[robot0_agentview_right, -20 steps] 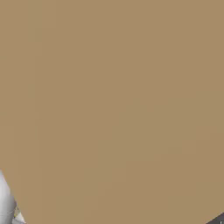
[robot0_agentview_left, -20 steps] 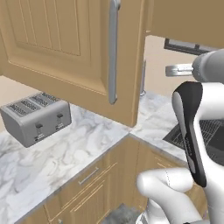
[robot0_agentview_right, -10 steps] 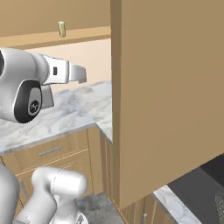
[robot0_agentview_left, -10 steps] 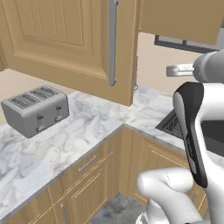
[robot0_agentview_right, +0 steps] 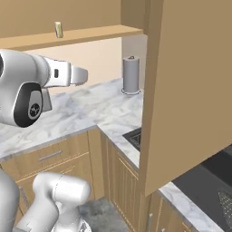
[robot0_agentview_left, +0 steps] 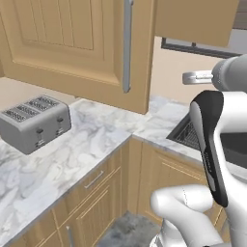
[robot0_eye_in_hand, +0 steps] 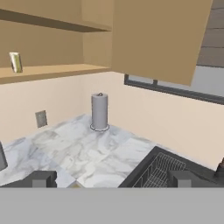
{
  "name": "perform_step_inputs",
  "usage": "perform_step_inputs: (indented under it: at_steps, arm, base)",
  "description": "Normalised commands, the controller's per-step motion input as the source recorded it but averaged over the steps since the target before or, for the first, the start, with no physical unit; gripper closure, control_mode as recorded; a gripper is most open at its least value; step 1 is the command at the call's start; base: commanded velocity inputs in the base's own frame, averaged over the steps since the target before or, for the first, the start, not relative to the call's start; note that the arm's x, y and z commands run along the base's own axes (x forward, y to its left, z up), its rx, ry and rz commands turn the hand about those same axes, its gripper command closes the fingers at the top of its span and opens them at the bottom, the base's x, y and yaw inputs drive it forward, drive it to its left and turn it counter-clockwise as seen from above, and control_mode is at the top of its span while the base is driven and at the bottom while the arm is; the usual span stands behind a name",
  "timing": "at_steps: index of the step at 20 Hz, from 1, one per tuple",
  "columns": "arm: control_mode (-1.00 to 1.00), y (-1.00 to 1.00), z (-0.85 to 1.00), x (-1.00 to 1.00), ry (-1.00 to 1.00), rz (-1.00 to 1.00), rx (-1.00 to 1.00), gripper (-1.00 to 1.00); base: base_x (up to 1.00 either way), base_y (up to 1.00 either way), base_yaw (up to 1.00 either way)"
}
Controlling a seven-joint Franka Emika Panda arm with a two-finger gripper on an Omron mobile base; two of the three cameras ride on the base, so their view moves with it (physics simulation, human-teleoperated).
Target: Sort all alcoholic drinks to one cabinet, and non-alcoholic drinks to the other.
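Observation:
My gripper (robot0_eye_in_hand: 111,179) is open, its two dark fingertips (robot0_eye_in_hand: 41,178) far apart with nothing between them. It hangs in the air over the corner of the marble counter, also seen at the end of the white arm as the gripper (robot0_agentview_right: 83,75) and the gripper (robot0_agentview_left: 187,77). An open wall cabinet (robot0_agentview_right: 93,34) has a tan shelf. On it stands a small pale carton (robot0_eye_in_hand: 15,62), the carton (robot0_agentview_right: 58,29) up and left of my hand. Its panelled door (robot0_agentview_left: 72,43) with a grey bar handle (robot0_agentview_left: 128,43) swings out. The alcoholic drinks are out of view.
A second open cabinet door (robot0_agentview_right: 190,90) juts out at the right, close to the arm. A paper towel roll (robot0_eye_in_hand: 99,111) stands on the counter corner. A sink (robot0_eye_in_hand: 162,170) lies to the right, a toaster (robot0_agentview_left: 34,120) on the left counter. A dark shape (robot0_eye_in_hand: 221,168) is cut off.
The whole picture has shifted, so the base has driven. The door that blocked the right base view now stands to the right. The gripper stays open.

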Motion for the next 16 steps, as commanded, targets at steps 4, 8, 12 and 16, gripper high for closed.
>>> perform_step_inputs:
  at_steps: [4, 8, 12, 16]
  arm:
    - [1.0, 0.0, 0.0, 0.0, 0.0, 0.0, 0.0, -1.0]
    - [1.0, 0.0, 0.0, 0.0, 0.0, 0.0, 0.0, -1.0]
    - [1.0, 0.0, 0.0, 0.0, 0.0, 0.0, 0.0, -1.0]
    - [1.0, 0.0, 0.0, 0.0, 0.0, 0.0, 0.0, -1.0]
  base:
    - [-0.11, 0.0, -0.21]
    - [-0.19, 0.02, -0.21]
    - [-0.3, 0.04, -0.2]
    - [-0.38, 0.06, -0.2]
